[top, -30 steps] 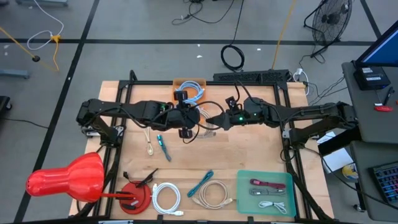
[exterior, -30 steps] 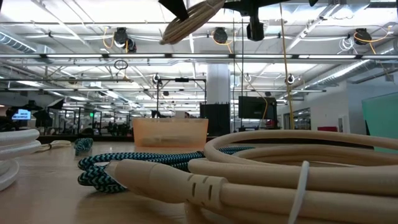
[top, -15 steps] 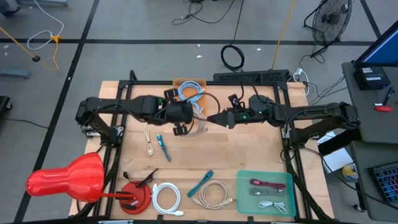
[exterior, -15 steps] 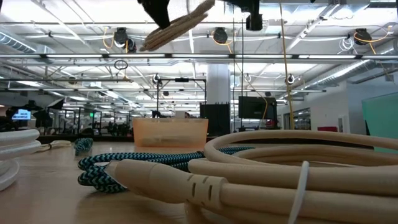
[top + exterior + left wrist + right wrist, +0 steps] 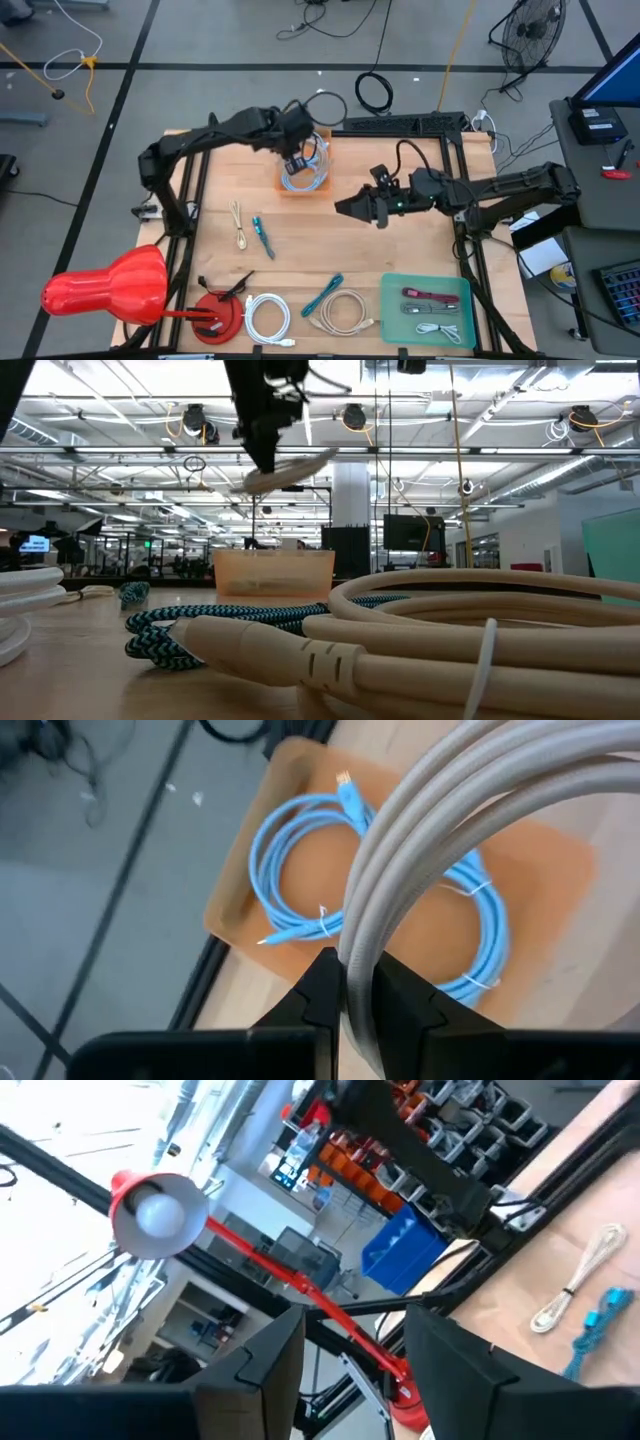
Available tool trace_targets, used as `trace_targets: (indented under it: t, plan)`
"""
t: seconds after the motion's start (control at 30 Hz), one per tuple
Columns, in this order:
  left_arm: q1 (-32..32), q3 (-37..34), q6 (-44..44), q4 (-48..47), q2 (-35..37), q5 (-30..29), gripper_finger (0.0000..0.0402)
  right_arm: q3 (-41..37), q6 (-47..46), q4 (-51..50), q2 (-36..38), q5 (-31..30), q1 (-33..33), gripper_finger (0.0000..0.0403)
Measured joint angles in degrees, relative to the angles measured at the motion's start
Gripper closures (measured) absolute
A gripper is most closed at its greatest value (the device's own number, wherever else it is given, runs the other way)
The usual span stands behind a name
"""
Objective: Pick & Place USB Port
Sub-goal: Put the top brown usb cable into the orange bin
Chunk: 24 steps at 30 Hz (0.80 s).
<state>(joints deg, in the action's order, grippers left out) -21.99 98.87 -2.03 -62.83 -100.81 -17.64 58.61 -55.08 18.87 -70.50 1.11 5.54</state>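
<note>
Left gripper (image 5: 345, 1005), fingers clamped on beige cable coil (image 5: 440, 830), hangs over orange bin (image 5: 303, 186) holding a blue cable (image 5: 300, 870); release pending; right gripper (image 5: 350, 207) empty, fingers apart, mid-table.

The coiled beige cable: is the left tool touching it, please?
Touching: the left wrist view shows the left tool shut on the coiled beige cable, its strands pinched between both fingers.

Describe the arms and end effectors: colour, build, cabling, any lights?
Both arms are black, jointed links with loose black cables looping along them. The right end effector has two flat dark fingers; a green light glows behind it. The left end effector matches.
</note>
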Motion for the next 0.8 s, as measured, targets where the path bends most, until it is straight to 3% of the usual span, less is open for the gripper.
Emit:
trace_targets:
  t: [0.33, 0.8]
  plan:
    - [-4.7, -0.04, -5.79, 2.36, -10.68, 2.92, 0.0367, 0.0, 1.72, 0.52, 0.0, -1.19, 1.31, 0.0242]
    - [-6.47, -0.04, -7.99, 4.16, -17.53, 4.94, 0.0367, -0.02, 2.02, 1.8, 0.0, -1.39, 3.94, 0.0242]
